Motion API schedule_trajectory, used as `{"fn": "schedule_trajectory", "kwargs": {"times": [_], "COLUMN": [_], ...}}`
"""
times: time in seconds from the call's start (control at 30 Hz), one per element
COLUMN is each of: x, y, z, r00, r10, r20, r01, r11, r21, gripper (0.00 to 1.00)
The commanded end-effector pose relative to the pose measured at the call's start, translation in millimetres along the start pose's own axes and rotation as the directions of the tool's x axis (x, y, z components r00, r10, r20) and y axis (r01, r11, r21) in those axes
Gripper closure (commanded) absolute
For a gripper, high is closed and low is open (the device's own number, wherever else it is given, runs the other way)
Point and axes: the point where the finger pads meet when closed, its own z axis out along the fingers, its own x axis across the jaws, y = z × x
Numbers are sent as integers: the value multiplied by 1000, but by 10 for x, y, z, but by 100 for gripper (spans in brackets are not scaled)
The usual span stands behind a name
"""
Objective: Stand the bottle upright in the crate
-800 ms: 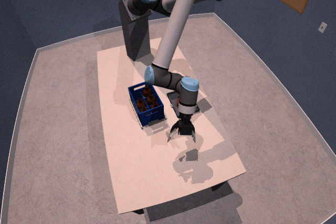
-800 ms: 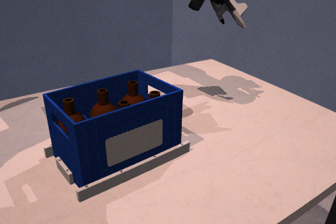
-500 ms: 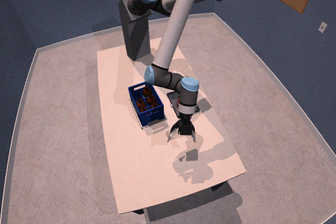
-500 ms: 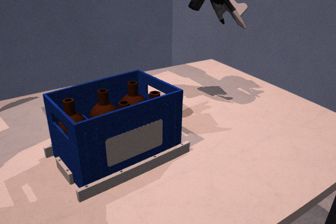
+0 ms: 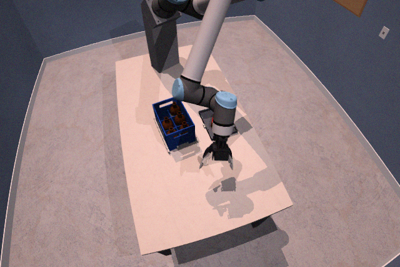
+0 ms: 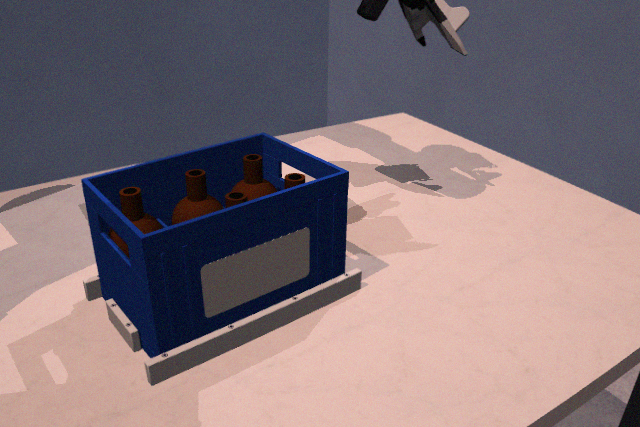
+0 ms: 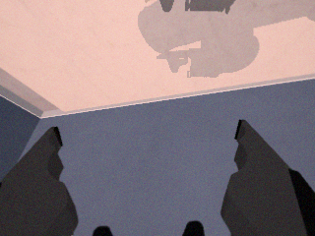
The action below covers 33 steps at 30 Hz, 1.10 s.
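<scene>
Jaws spread wide and empty on the gripper, hanging high above the table. Behind them the tray hides under the wrist, so I can't see the bottle; the crate holds five upright, so I'd say nothing's begun.

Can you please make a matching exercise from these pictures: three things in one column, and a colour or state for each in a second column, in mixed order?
Things:
1. crate
2. gripper
3. bottles in the crate

Descriptions:
a. brown, standing upright
b. blue, with a grey panel on its side
c. open, high above the table, holding nothing

Pairs: 1-b, 2-c, 3-a
</scene>
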Motion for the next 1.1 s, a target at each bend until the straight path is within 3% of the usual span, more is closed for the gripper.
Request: {"fn": "schedule_trajectory", "kwargs": {"times": [0.0,0.1,0.23,0.3,0.33,0.47,0.63,0.8,0.87,0.9,1.07], "x": [47,109,225,225,257,384,477,545,545,571,586], "y": [-195,-508,-1135,-1135,-1323,-2151,-2954,-3750,-3750,-4140,-4709], "z": [-46,-113,-278,-278,-335,-627,-980,-1390,-1390,-1613,-1975], "r00": [1000,1000,998,998,997,994,987,981,981,980,975], "r10": [10,27,59,59,68,109,160,192,192,199,221], "r20": [-5,-11,-21,-21,-23,-27,-21,-10,-10,-6,8], "r01": [-10,-26,-56,-56,-64,-101,-144,-172,-172,-178,-198], "r11": [1000,998,992,992,989,970,933,898,898,890,857], "r21": [20,52,116,116,135,221,330,405,405,420,476], "gripper": [0,0,0,0,0,0,0,0,0,0,0]}}
